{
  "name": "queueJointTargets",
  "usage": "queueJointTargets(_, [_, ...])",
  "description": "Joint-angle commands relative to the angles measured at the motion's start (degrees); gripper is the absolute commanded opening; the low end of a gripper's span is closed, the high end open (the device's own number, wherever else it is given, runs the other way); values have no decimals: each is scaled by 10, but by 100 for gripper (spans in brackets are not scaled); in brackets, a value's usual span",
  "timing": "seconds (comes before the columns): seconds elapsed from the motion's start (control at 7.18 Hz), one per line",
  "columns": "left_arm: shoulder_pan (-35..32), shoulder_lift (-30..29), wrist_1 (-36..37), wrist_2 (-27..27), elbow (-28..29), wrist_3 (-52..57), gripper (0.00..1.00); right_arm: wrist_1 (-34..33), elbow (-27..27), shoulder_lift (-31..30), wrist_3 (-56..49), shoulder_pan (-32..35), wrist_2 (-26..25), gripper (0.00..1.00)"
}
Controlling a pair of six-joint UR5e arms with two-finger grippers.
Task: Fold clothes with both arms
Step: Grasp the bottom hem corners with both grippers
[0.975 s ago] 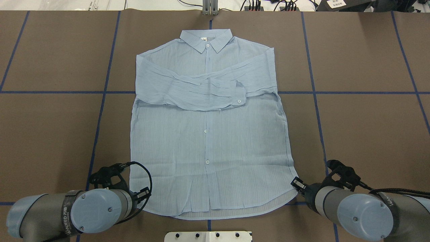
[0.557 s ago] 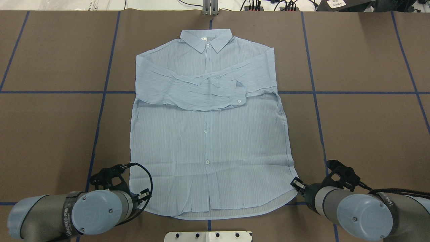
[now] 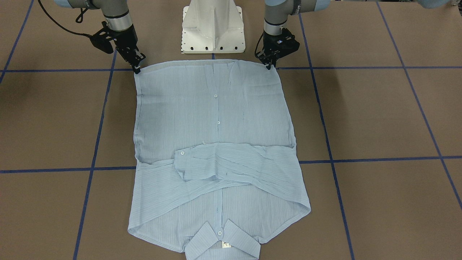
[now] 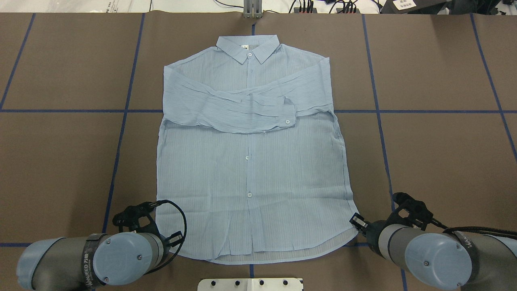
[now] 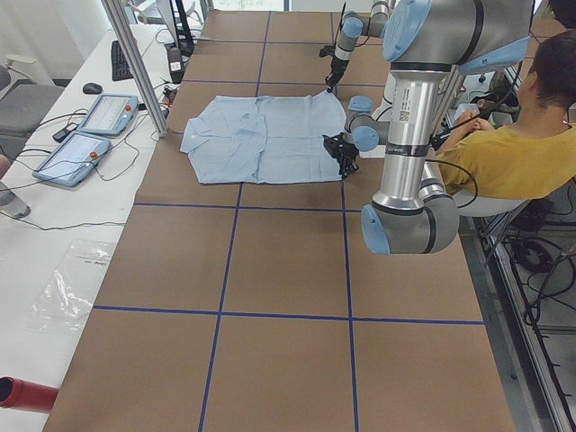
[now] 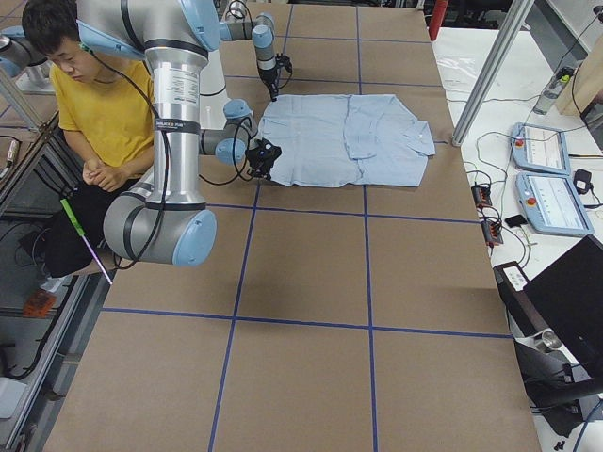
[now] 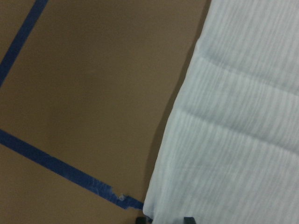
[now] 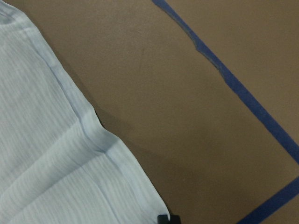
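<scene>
Right, to do this fold well I'd pinch both hem corners evenly, lift together, and carry them straight toward the collar. The light blue, finely striped button-up shirt (image 4: pixel 250 161) lies flat mid-table on the brown table (image 4: pixel 444 161), hem toward the robot-side edge, one corner at my black two-finger left hand (image 3: pixel 269 64), the other at my right hand (image 3: pixel 137 68) (pinched or not, I cannot tell).

The brown tabletop (image 4: pixel 436 153), crossed by blue tape lines (image 4: pixel 60 110), carries a light blue shirt (image 4: pixel 250 169) lying flat, its hem corners just beside the left pincer (image 3: pixel 269 65) and right pincer (image 3: pixel 137 68), its collar farthest from both.
</scene>
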Motion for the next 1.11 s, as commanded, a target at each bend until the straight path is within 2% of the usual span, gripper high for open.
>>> queueJointTargets(0.0, [-1,6,3,-20,-7,1,0,0,1,-1,0,1,0,0])
queueJointTargets(0.28, [-7,8,7,-23,-13,-1,0,0,1,-2,-1,3,0,0])
queueJointTargets(0.56, [-7,23,83,-25,-126,-45,0,0,4,-1,-8,24,4,0])
queueJointTargets(0.7, [-5,24,89,-26,-175,-54,0,-1,40,-5,-8,37,6,0])
queueJointTargets(0.84, [-11,20,89,-29,-198,-51,0,-24,100,-20,-8,51,17,0])
queueJointTargets(0.98, [-41,1,87,-36,-195,-45,0,-63,134,-10,-11,102,54,0])
